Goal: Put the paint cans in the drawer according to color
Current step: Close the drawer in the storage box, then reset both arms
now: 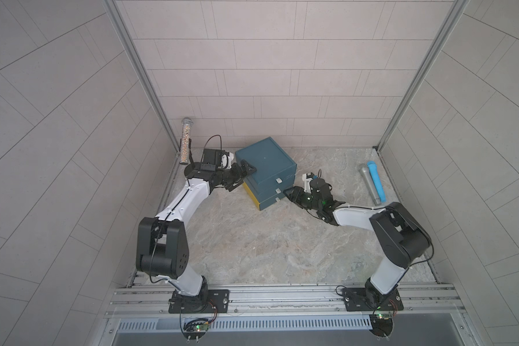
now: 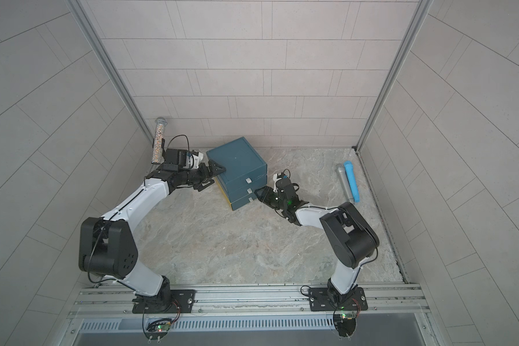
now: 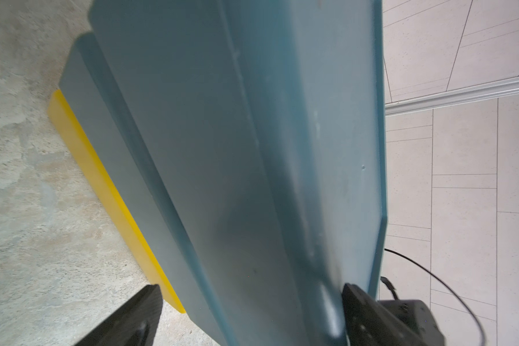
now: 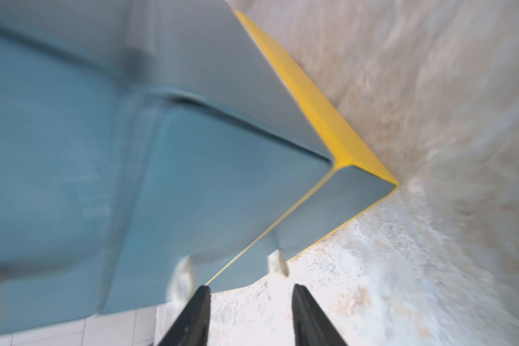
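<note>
No paint cans are visible; they may sit inside the drawer unit [image 1: 265, 169] at twelve o'clock on the desk. The left gripper [image 1: 246, 172] braces its side, jaws spread. The right gripper [image 4: 249, 295], jaws released and empty, could knock a drawer tab [image 4: 277, 262] and reopen it.

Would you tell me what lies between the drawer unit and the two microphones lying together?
Only the right gripper and its arm over bare table, in both top views.
</note>
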Controlling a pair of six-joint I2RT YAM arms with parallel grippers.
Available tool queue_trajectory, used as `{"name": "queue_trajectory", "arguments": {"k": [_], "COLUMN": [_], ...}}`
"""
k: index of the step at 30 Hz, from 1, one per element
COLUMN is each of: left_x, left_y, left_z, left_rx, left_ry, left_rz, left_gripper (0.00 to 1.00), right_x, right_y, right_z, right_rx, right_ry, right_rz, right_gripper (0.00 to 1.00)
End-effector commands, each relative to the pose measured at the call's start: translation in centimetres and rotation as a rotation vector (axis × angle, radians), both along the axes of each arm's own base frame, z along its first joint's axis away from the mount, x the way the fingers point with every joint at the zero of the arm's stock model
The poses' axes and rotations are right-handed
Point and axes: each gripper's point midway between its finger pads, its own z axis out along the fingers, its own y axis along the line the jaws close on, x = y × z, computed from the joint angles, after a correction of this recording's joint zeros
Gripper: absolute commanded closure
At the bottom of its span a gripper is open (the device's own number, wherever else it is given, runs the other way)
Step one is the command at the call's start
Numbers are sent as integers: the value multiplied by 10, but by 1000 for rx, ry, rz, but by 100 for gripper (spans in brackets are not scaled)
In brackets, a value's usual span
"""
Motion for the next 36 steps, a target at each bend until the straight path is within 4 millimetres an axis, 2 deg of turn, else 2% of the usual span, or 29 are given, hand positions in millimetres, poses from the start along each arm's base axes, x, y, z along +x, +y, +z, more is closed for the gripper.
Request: {"name": "queue_trajectory", "arguments": {"k": [1,3,6,8,13,16,18,22,24,28,32,34,36], "left_x": [-14,-14,-16,-18,-26,-40,-49,-62,-61,-80,-93,-90,-78], "left_y": [17,27,49,67,118,160,179,195,193,217,227,224,213], "left_z": [-16,-6,10,16,29,34,38,24,12,-34,-64,-72,-71], "left_rx": [123,180,298,388,611,772,850,945,969,1060,1089,1088,1108], "left_ry": [26,-34,-133,-187,-330,-374,-407,-455,-482,-407,-437,-482,-530], "left_rz": [31,62,120,183,377,556,638,687,660,770,837,831,735], "left_gripper": [0,0,0,0,0,0,0,0,0,0,0,0,0], "right_x": [-24,-36,-57,-69,-102,-116,-121,-121,-120,-122,-123,-121,-118], "right_y": [-24,-41,-73,-96,-162,-184,-193,-204,-211,-227,-239,-245,-251], "right_z": [13,33,61,80,110,114,114,115,112,111,111,112,97], "right_rx": [-229,-321,-454,-543,-789,-880,-900,-911,-943,-998,-1015,-1023,-1041], "right_ry": [-35,-81,-158,-220,-307,-337,-337,-369,-383,-381,-387,-389,-369], "right_rz": [36,31,0,-40,-179,-211,-244,-316,-354,-422,-476,-507,-509], "right_gripper": [45,36,11,0,0,0,0,0,0,0,0,0,0]}}
